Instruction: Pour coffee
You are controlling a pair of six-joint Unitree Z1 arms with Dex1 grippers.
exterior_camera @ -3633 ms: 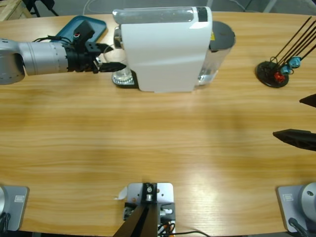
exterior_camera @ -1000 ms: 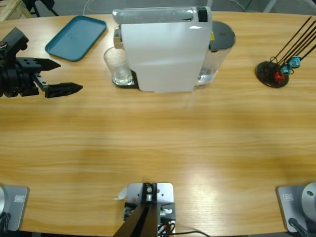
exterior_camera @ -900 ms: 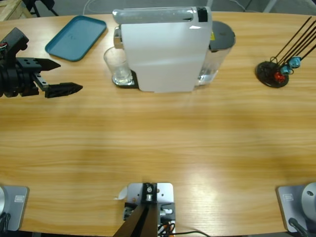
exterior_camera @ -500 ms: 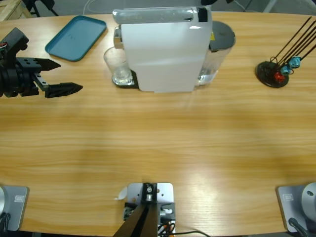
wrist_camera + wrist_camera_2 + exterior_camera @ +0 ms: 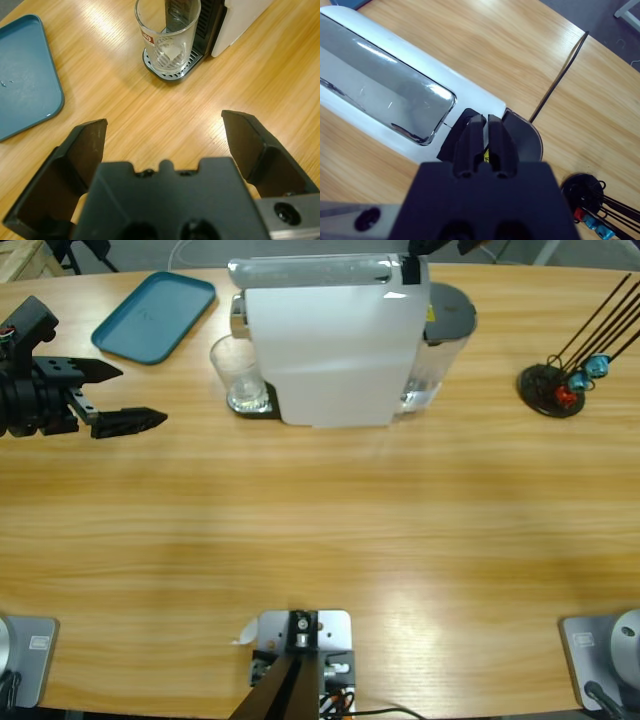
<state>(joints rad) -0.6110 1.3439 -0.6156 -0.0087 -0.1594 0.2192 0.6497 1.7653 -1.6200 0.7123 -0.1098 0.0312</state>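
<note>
left gripper (image 5: 118,395) sits at the far-left edge of the bench (image 5: 320,530), jaws wide w/ nothing between them, well apart from the glass (image 5: 238,375). in the left wrist view the same gripper (image 5: 170,132) looks along the bench toward the glass (image 5: 167,32), which stands upright on the round drip grate (image 5: 172,72) at the front of the white coffee machine (image 5: 330,340). glass is clear w/ a small red mark on its side; can't make out any coffee in it from either view, base looks pale. teal tray (image 5: 155,302) lies flat at the far left, beside the glass but not touching it; its corner shows in the left wrist view (image 5: 25,80) too.

right gripper (image 5: 485,131) has its jaws pressed together, holding nothing, tips over the black patch at the rear top of the machine (image 5: 385,95), just by the grey round lid (image 5: 522,137) of the water tank. can't tell if the tips touch the machine. in the high view only a dark bit of that gripper (image 5: 432,246) shows at the far edge, above the machine's right end.

black stand w/ thin rods and red + blue bits (image 5: 555,388) sits at the far right of the bench, well apart from the machine; it also shows in the right wrist view (image 5: 587,200)
</note>
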